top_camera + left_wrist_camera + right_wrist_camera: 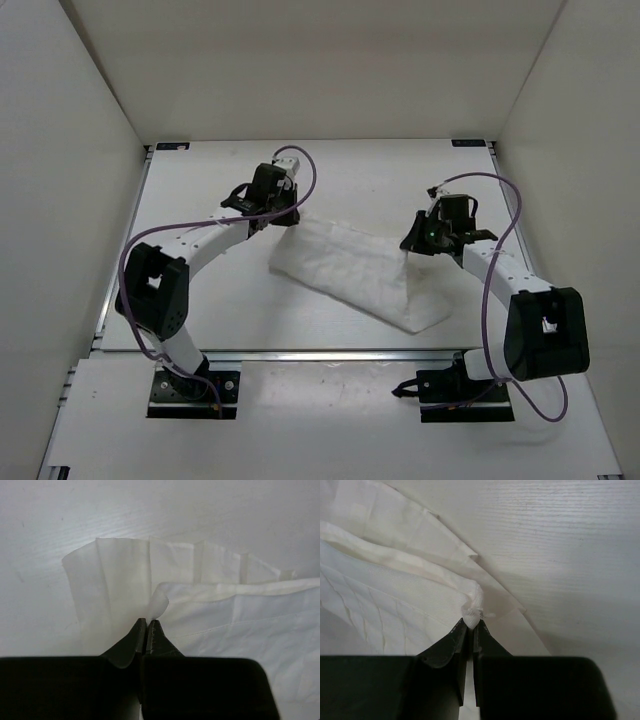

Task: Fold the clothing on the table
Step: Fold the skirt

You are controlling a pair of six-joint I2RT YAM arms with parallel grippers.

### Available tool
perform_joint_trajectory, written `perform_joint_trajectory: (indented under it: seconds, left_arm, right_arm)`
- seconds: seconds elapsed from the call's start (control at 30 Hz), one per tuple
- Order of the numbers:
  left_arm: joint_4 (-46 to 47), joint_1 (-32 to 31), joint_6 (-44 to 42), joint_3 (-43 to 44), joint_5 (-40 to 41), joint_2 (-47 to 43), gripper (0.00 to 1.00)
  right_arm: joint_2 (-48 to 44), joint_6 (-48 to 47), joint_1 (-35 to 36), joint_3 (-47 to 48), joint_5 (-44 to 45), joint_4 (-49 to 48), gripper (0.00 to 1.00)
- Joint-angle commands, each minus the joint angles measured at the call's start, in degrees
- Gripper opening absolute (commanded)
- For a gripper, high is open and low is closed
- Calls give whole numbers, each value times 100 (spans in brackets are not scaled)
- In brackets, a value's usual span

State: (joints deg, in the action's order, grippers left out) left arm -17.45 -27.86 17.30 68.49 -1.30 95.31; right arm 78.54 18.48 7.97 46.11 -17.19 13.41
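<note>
White clothing (350, 270) on desk (380, 180), slanting from centre toward lower right of overhead frame, one layer folded over another. At cloth's upper-left end, left gripper (146, 625) closed, pinching thin fold; arm stretched forward, elbow bent. At cloth's right end, right gripper (471, 624) closed on bunched edge; cloth peaks there; wrist angled inward.
</note>
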Motion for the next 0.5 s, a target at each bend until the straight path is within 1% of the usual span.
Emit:
perform_joint_trajectory:
  seconds: [0.0,0.03,0.1,0.13,0.17,0.2,0.23,0.27,0.3,0.33,0.37,0.43,0.47]
  left_arm:
    - [207,78,-209,559,-28,102,0]
    - [164,200,-201,639,-11,233,0]
    - [119,368,-96,1304,-89,470,0]
    - [128,499,-60,1438,-142,515,0]
    - [111,518,-43,1900,-203,628,0]
    - [93,553,-51,2392,-160,725,0]
    - [-46,553,-69,2658,-134,770,0]
    - [-100,571,-95,3200,-99,779,0]
    - [-40,571,-182,3667,-125,744,0]
    - [-4,527,-253,3846,-47,691,0]
    - [301,440,-471,4065,67,560,0]
    - [627,185,-840,4373,619,366,0]
    - [751,115,-1034,4453,709,296,0]
  right_arm:
    - [-182,-81,-190,21,-12,-321,0]
    - [-68,-38,-312,204,-47,-295,0]
    - [213,-143,-479,749,-152,-181,0]
    - [414,-213,-532,1307,-162,-94,1]
    - [608,-231,-603,1896,-214,29,0]
    - [662,-309,-638,2189,-197,117,0]
    - [775,-380,-647,2784,-206,257,0]
    - [803,-406,-656,3346,-154,320,0]
    - [786,-476,-630,3865,-144,372,0]
    - [768,-564,-586,4080,-127,390,0]
    - [716,-704,-560,4534,-5,425,0]
    - [689,-880,-568,5063,14,452,0]
    - [628,-890,-620,5284,-47,487,0]
